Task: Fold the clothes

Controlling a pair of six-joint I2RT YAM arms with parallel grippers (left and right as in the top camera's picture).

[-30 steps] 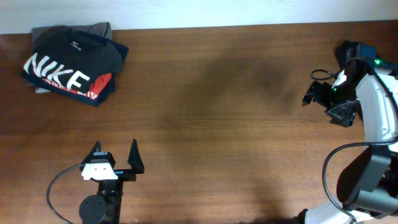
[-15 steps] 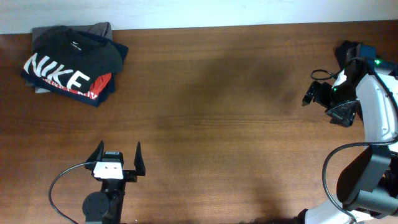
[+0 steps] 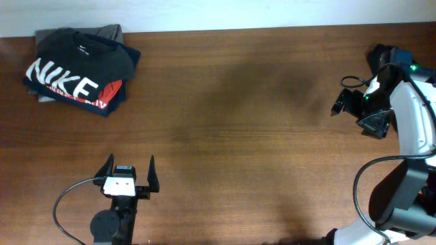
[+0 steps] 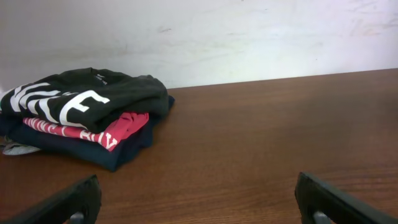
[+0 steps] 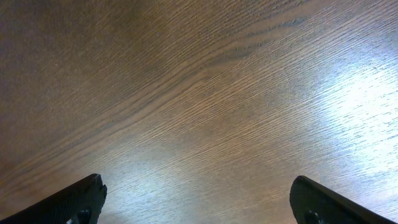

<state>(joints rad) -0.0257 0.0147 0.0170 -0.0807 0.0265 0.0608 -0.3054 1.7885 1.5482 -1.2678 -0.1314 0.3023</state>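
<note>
- Clothes (image 3: 78, 71): a low stack of soft fabric garments. On top is a dark charcoal T-shirt with big white "NIKE" lettering. A red garment and a navy one show beneath it, and a grey edge shows at the back.
- The clothes rest on the brown wooden surface (image 3: 238, 136). They are ahead of the left tool (image 3: 130, 163) and off to its left side, well apart from it, close to the pale wall (image 4: 249, 37) beyond.
- The left tool is a black two-finger tool. Its jaws are spread wide with nothing between them, and it points forward over bare wood.
- The right tool (image 5: 196, 183) also has its jaws wide apart and empty, and it faces down at bare wood grain. The stack lies far across the surface from it and is absent from its own camera view.
- The stack's long axis runs crosswise to the left tool's pointing direction, slightly slanted. Its navy front corner is the part nearest that tool.
- The left arm looks clearly nearer. A reach would likely go forward and leftward to meet the stack's near edge.
</note>
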